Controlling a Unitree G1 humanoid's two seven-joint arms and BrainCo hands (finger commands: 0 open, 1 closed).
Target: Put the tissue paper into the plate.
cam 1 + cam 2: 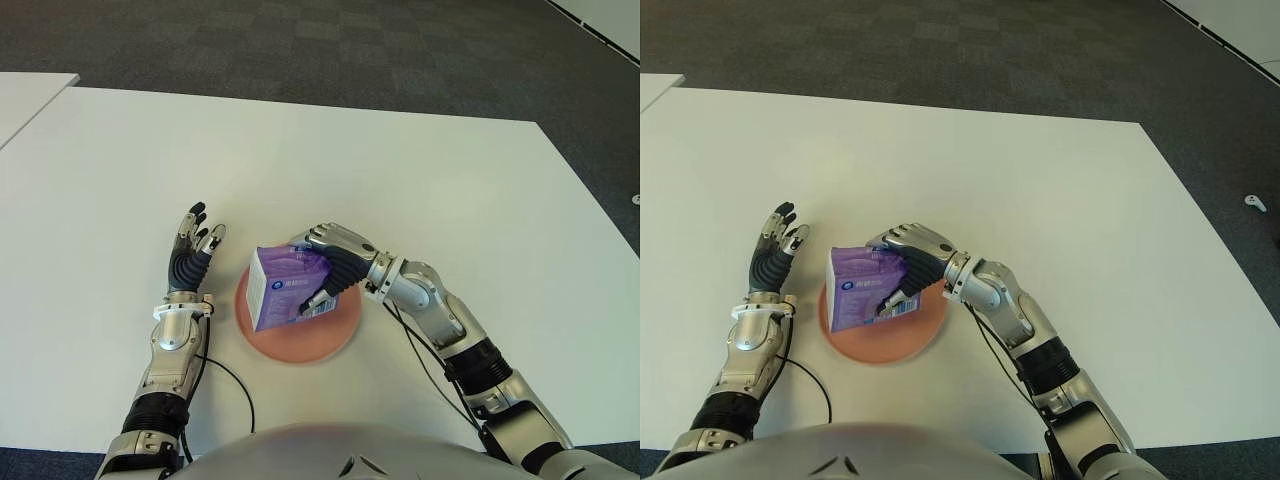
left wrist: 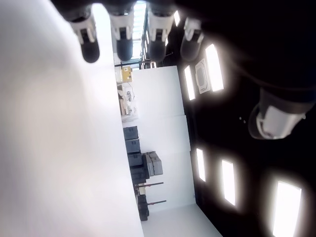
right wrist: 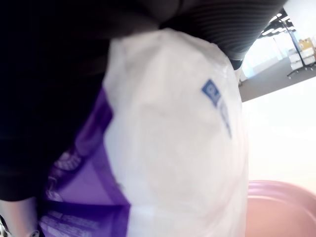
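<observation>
A purple and white tissue pack stands tilted on the pink plate near the table's front edge. My right hand is shut on the pack from its right side, fingers over the top and thumb below. The right wrist view is filled by the tissue pack with the plate's rim beneath it. My left hand is held upright just left of the plate, fingers spread, holding nothing.
The white table spreads wide behind and to both sides of the plate. A black cable lies on the table near my left forearm. Dark carpet floor lies beyond the far edge.
</observation>
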